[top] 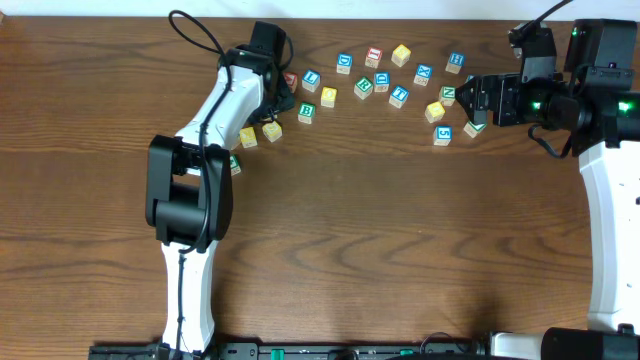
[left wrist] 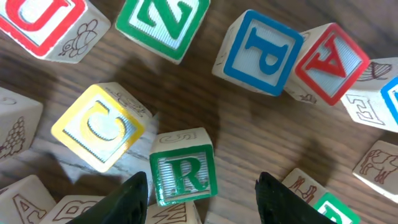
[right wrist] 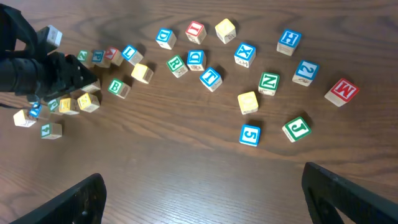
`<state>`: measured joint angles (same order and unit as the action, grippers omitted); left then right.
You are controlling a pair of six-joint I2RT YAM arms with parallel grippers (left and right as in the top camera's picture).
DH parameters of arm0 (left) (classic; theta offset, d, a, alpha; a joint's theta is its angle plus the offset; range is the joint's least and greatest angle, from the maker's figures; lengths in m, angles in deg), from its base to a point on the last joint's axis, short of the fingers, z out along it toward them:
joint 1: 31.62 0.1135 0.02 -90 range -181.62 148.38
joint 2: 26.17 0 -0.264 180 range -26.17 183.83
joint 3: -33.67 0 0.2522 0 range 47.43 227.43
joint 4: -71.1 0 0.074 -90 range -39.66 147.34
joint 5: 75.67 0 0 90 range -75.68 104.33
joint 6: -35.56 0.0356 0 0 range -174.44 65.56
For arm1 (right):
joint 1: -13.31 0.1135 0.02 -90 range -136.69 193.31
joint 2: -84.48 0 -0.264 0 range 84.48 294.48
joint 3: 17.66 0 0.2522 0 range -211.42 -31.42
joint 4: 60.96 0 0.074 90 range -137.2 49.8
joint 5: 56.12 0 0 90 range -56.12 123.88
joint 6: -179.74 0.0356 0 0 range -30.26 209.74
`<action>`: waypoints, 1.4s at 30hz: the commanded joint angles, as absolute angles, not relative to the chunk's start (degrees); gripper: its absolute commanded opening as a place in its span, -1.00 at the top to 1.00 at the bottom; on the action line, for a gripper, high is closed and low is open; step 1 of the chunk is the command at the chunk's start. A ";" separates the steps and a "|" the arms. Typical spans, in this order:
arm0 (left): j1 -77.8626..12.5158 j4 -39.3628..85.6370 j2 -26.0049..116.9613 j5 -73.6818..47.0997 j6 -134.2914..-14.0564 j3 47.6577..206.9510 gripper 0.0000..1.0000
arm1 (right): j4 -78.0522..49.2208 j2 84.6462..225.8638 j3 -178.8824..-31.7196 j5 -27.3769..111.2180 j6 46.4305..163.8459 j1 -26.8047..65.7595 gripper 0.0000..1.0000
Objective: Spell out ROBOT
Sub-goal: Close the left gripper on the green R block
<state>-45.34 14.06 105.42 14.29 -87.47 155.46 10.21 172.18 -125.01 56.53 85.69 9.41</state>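
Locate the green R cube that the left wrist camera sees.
Left wrist view, bottom centre: the green R cube sits between the left arm's fingers, with the yellow C cube to its upper left.

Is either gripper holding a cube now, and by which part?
Nothing is held. The left gripper stands open astride the green R cube, one finger clear of it; the right gripper is open, empty.

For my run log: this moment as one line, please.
left claw: open, around green R cube | right claw: open, empty | word: not yet spelled
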 commanded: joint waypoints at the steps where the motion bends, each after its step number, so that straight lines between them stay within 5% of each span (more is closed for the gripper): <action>1: -45.21 14.32 106.60 15.47 -87.76 154.52 -0.10 | 10.25 172.25 -124.94 56.47 84.94 9.65 -0.92; 42: -45.38 18.47 106.60 18.03 -87.76 151.43 0.00 | 11.54 172.25 -124.94 54.96 84.92 9.65 -0.95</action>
